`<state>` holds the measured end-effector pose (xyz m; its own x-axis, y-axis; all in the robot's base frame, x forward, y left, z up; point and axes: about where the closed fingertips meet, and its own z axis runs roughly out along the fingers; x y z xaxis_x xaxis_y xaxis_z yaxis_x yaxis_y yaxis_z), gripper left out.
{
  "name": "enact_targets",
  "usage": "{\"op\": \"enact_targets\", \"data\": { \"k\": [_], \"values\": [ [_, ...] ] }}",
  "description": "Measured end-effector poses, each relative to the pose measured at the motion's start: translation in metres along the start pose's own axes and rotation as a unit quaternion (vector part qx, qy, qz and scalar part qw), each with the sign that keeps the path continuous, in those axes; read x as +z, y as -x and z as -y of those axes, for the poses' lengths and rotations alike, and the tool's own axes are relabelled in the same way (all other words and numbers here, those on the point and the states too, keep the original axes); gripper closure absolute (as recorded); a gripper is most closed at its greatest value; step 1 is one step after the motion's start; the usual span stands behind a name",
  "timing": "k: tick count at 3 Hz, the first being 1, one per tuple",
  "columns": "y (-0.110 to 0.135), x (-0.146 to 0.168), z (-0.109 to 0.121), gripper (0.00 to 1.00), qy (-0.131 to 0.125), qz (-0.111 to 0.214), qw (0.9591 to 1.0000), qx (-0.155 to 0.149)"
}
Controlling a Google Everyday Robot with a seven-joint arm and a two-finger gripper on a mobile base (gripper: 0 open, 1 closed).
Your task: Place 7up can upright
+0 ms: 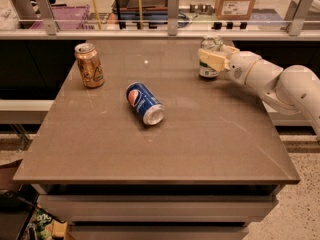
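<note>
Your tool [211, 59] is opening around the 7up can [207, 73] — upright, near the surface's [200, 149] far right corner — Pepsi can [145, 103] lying mid-surface.

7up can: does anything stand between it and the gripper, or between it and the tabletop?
Nothing visible does. The gripper, at the far right of the table, is opening around the 7up can, which is upright there. The Pepsi can and gold can sit well left.

Pepsi logo: blue can [144, 103] | gold can [89, 65]: unreadable | 7up can [210, 44] in jaws, far right: unreadable
</note>
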<state>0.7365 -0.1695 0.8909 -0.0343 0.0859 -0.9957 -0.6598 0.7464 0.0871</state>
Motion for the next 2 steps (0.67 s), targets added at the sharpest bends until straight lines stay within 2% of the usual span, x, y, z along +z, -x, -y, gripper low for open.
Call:
{"op": "enact_targets", "data": {
  "k": [2],
  "values": [
    [0.0001, 0.0042, -0.0041, 0.36, 0.004, 0.0, 1.0, 0.0]
  ]
}}
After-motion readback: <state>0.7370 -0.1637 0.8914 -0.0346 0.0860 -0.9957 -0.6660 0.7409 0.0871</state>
